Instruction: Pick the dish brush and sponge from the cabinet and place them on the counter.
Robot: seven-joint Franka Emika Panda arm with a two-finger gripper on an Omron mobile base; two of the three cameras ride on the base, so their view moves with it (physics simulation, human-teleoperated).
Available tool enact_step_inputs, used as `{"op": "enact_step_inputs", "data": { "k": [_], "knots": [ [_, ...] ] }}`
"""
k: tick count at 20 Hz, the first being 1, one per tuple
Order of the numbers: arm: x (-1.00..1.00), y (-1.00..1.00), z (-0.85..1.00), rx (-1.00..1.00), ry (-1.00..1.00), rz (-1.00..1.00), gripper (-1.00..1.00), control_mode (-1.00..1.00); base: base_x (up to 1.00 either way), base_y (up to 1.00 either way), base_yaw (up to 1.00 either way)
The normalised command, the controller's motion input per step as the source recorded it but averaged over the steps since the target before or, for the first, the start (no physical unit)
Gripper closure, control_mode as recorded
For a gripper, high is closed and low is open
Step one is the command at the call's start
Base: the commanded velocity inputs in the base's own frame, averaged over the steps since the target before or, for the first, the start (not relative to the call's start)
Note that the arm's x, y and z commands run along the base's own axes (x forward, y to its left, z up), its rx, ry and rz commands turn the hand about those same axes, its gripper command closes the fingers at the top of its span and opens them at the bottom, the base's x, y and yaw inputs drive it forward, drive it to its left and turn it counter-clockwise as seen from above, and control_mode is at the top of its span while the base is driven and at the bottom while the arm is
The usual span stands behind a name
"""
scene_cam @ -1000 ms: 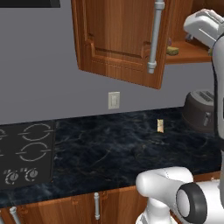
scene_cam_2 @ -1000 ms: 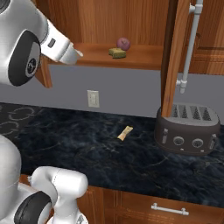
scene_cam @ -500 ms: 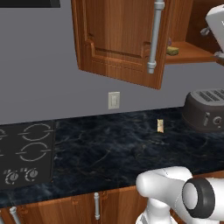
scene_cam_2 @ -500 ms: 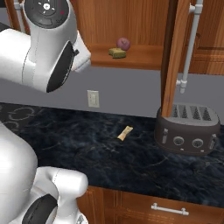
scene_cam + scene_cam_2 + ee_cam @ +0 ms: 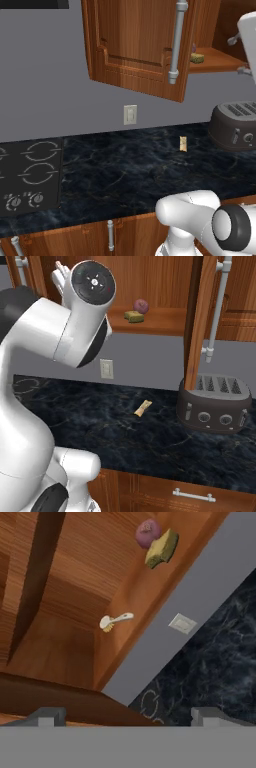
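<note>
Currently the gripper has its jaws spread wide with nothing between them; both dark fingertips sit at the bottom of the hand view, well apart from each other.

Dish brush lies on the wooden shelf of the cabinet, ahead of the gripper and slightly toward its left fingertip, well apart, no contact. White handle points toward the shelf's front edge, yellow-tan head toward the cabinet's back.

Sponge is farther along the same shelf, beyond the brush, near the front edge, touching or just beside a purple-red ball. From the right base view the sponge sits just in front of the ball on the shelf.

Wall outlet plate is below the shelf edge, ahead of the right fingertip. Counter runs past that side.

On the counter: small tan block lying flat, toaster beside the open cabinet door.
</note>
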Motion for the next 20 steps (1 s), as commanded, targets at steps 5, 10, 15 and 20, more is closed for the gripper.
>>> {"op": "enact_step_inputs", "data": {
  "k": [5, 10, 15, 20],
  "knots": [
    [0.14, 0.01, -0.12, 0.2, 0.05, 0.09, -1.0, -1.0, 0.0, 0.0, 0.0],
    [0.24, 0.1, -0.04, 0.13, 0.07, 0.11, -1.0, -1.0, 0.0, 0.0, 0.0],
    [0.32, 0.15, 0.0, 0.09, 0.1, 0.12, -1.0, -1.0, 0.0, 0.0, 0.0],
    [0.03, 0.18, -0.09, 0.03, 0.01, 0.1, -1.0, -1.0, 0.0, 0.0, 0.0]
  ]
}}
